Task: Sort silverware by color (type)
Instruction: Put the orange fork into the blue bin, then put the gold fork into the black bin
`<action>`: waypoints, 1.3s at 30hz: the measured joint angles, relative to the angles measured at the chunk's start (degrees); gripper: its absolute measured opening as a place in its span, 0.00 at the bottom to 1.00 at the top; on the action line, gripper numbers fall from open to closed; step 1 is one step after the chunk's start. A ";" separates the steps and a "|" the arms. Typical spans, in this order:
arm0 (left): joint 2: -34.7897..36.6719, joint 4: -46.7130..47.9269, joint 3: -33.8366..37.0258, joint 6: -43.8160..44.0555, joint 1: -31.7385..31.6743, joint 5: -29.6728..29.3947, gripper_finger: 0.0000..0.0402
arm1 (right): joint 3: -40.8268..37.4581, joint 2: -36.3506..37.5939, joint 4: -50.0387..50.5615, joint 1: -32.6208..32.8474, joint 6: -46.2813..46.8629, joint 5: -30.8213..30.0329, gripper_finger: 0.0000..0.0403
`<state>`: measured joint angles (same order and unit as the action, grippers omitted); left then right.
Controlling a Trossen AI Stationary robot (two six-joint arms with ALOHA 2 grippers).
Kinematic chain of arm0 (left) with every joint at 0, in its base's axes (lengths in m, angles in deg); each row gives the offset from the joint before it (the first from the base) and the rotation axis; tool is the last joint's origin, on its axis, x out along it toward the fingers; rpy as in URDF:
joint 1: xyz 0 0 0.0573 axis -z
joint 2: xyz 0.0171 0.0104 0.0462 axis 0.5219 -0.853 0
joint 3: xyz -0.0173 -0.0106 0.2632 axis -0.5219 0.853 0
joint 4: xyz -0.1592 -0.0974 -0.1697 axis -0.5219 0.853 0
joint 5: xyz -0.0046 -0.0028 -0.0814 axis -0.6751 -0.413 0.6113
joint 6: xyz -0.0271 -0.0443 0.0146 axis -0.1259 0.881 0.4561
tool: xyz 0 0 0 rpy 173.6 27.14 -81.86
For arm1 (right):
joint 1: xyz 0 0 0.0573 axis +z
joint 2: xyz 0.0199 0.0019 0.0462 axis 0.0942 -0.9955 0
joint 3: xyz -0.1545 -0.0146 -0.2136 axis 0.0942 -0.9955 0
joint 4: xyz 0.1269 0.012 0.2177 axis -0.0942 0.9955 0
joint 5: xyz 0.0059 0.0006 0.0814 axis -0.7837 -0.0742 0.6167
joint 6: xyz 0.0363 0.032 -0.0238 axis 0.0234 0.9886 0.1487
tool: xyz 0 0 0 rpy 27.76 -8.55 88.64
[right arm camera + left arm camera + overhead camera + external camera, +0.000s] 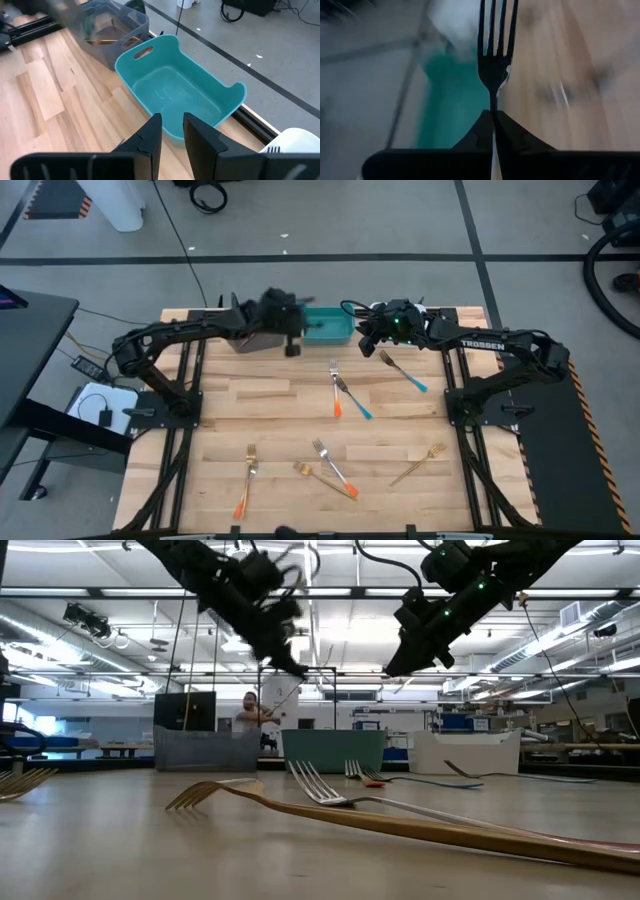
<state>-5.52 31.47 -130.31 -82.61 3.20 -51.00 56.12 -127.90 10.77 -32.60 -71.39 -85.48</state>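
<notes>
Overhead, left gripper [494, 116] clamps a fork [495, 50] by its stem, tines out, above the gap between grey bin [112, 30] and teal bin [175, 95]. Risk: thin, narrow hold; fork may pivot or drop outside a bin on release. Right gripper [172, 131] hangs beside the teal bin, jaws slightly parted, empty; crowding may cause a clash. Other forks [343, 392] lie on the table [270, 420].

**Four views around two raised grippers**

The high view looks down at a slant on the table [300, 470]. The low view looks level from the tabletop. Each wrist view looks close past its own fingers; both wrist views share the teal bin [175, 95].
</notes>
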 joint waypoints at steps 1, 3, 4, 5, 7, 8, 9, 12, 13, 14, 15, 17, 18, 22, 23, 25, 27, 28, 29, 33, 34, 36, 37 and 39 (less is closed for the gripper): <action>-0.07 -3.45 -0.69 1.90 -0.46 0.52 0.02 | 0.00 0.00 -0.05 -0.06 0.00 0.00 0.22; -1.17 -11.54 -2.30 5.30 -1.51 1.72 0.02 | 0.00 0.00 -0.39 -0.51 -0.11 -0.14 0.22; -1.82 -14.31 -3.13 6.72 -2.19 2.74 0.02 | 0.00 0.00 -0.61 -0.74 -0.33 -0.47 0.22; -2.71 -16.17 -4.12 8.07 -2.95 3.91 0.02 | 0.00 0.00 -0.89 -1.03 -0.39 -1.26 0.22; -5.07 -17.66 -6.40 9.38 -4.20 6.25 0.02 | 0.00 0.00 -1.69 -1.82 -0.48 -3.15 0.22; -6.38 -17.20 -7.52 9.56 -4.80 7.08 0.02 | 0.00 0.00 -2.21 -2.27 -0.48 -3.90 0.22; -7.70 -16.65 -8.46 9.85 -5.41 7.66 0.02 | 0.00 0.00 -2.65 -2.85 -0.49 -4.44 0.22; -12.15 -16.33 -11.00 12.64 -7.00 10.47 0.03 | 0.00 0.00 -3.15 -4.61 -0.24 -4.48 0.22; -13.61 -15.89 -11.95 13.69 -7.42 11.89 0.03 | 0.00 0.00 -3.25 -5.06 0.05 -4.34 0.22; -14.92 -15.68 -12.98 14.25 -7.69 12.84 0.03 | 0.00 0.00 -3.29 -5.40 0.45 -4.34 0.22; -15.96 -14.23 -13.72 14.26 -7.88 13.22 0.04 | 0.00 0.00 -3.29 -5.67 0.67 -4.30 0.22; -18.13 -10.60 -15.28 13.13 -8.26 13.12 0.06 | 0.00 0.00 -3.24 -6.14 0.49 -4.20 0.22; -19.23 -8.20 -16.05 12.59 -8.34 12.91 0.06 | 0.00 0.00 -3.26 -6.33 -0.24 -4.09 0.22; -22.81 -2.91 -18.14 12.02 -8.39 11.94 0.11 | 0.00 0.00 -3.27 -7.07 -3.10 -4.07 0.22; -23.36 -2.23 -18.39 12.05 -8.58 11.81 0.12 | 0.00 0.00 -3.25 -7.31 -3.34 -4.07 0.22; -24.58 -1.51 -18.89 12.41 -8.67 11.78 0.14 | 0.00 0.00 -3.25 -7.86 -3.45 -4.07 0.22; -24.81 -0.07 -19.04 12.67 -8.71 11.55 0.17 | 0.00 0.00 -3.24 -8.43 -3.41 -4.07 0.22; -24.81 0.05 -19.48 12.51 -8.71 11.42 0.18 | 0.00 0.00 -3.25 -8.71 -3.43 -4.06 0.22; -24.75 0.11 -20.11 12.45 -8.71 11.31 0.19 | 0.00 0.00 -3.23 -8.98 -3.45 -4.07 0.22; -22.97 7.29 -24.94 12.37 -8.67 7.58 0.22 | 0.00 0.00 -3.23 -9.97 -3.45 -4.05 0.22; -22.34 10.97 -26.67 12.37 -8.68 6.57 0.22 | 0.00 0.00 -3.23 -10.09 -3.33 -4.05 0.22; -20.90 18.63 -30.20 11.83 -9.14 6.09 0.22 | 0.00 0.00 -3.12 -10.13 -2.70 -3.40 0.22; -20.14 22.69 -31.71 11.01 -9.25 6.01 0.22 | 0.00 0.00 -3.08 -10.11 -2.24 -2.23 0.22; -18.21 29.73 -33.78 10.48 -9.90 6.13 0.23 | 0.00 0.00 -2.96 -10.04 -1.59 1.41 0.22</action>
<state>-23.73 61.20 -164.09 -72.13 -6.71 -44.88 56.12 -127.90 7.82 -42.64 -72.97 -84.07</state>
